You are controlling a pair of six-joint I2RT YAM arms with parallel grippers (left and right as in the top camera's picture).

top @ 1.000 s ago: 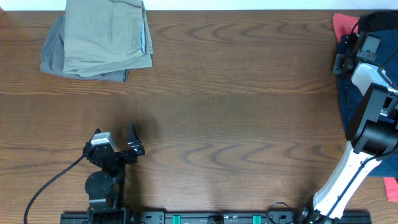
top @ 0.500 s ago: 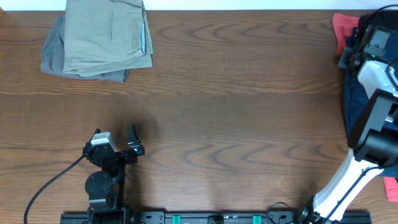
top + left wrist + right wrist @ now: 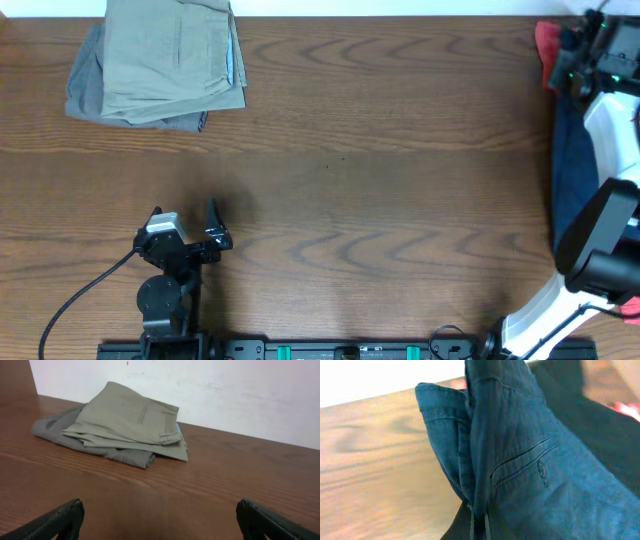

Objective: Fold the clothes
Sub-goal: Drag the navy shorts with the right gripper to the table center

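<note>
Just closed right fingers (image 3: 462, 532) on ridge of navy shorts (image 3: 530, 475), reaching farther toward back edge of desk (image 3: 400, 200). Kept left fingers (image 3: 60, 520) spread, empty. Grab looks secured; drag-out and folding next.

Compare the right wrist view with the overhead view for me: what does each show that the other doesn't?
Right wrist only: the buttoned pocket on the navy shorts, and a fold of them pinched in the right gripper. Overhead only: the folded khaki and grey stack at the far left corner, and the left gripper open near the front edge. Both: the navy shorts and the wood table.
</note>
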